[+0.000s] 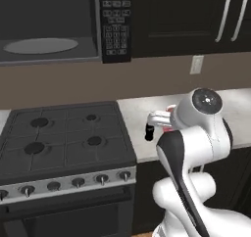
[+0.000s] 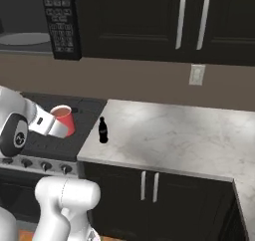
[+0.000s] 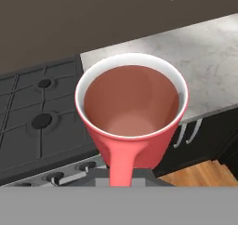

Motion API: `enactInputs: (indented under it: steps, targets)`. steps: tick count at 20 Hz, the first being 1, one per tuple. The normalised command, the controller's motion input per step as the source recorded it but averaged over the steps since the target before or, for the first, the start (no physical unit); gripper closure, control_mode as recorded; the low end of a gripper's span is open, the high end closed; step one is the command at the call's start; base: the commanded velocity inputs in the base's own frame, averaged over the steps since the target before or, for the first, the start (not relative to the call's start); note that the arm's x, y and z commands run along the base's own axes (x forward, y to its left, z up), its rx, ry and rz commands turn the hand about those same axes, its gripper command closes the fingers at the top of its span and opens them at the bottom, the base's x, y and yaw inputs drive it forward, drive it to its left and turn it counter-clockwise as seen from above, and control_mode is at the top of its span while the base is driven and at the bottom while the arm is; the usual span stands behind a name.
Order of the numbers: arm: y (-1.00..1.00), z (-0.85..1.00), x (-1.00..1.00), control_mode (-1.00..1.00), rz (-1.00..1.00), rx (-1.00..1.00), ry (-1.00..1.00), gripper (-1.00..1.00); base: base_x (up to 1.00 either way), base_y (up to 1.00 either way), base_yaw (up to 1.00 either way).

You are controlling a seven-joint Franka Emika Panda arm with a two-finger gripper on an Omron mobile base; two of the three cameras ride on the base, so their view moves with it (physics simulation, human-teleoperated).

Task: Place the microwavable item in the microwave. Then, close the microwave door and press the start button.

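The microwavable item, a red cup [image 2: 64,119] with a pale rim, hangs tilted above the stove's right edge, and my gripper [image 2: 56,125] is shut on it. In the hand view the cup [image 3: 132,122] looks empty, its handle pointing down toward the hidden fingers. From the left base camera, my own arm hides nearly all of the cup. The microwave [image 1: 115,23] is up at the left with its grey cavity open and its round turntable [image 1: 41,46] bare. Its keypad panel [image 2: 60,21] is well above and slightly left of the cup. The microwave door is out of view.
A small black cola bottle [image 2: 103,130] stands at the marble counter's [image 2: 174,135] left end, just right of the cup. The gas stove [image 1: 63,138] lies below the microwave. Dark upper cabinets [image 2: 191,21] hang above the counter, and a wall outlet [image 2: 197,74] sits beneath them.
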Motion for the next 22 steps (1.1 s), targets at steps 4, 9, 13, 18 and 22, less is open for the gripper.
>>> enactInputs:
  steps: [4, 9, 13, 18, 22]
  targets:
    - [0.0, 0.0, 0.0, 1.0, 0.0, 0.0, 0.0, 1.0, -0.06, 1.0, 0.0]
    - [0.0, 0.0, 0.0, 1.0, 0.0, 0.0, 0.0, 1.0, 0.12, 0.87, -0.01]
    - [0.0, 0.0, 0.0, 1.0, 0.0, 0.0, 0.0, 1.0, 0.19, 0.85, -0.04]
    - [0.0, 0.0, 0.0, 1.0, 0.0, 0.0, 0.0, 1.0, 0.46, 0.26, 0.0]
    - [0.0, 0.0, 0.0, 1.0, 0.0, 0.0, 0.0, 1.0, 0.44, 0.04, 0.0]
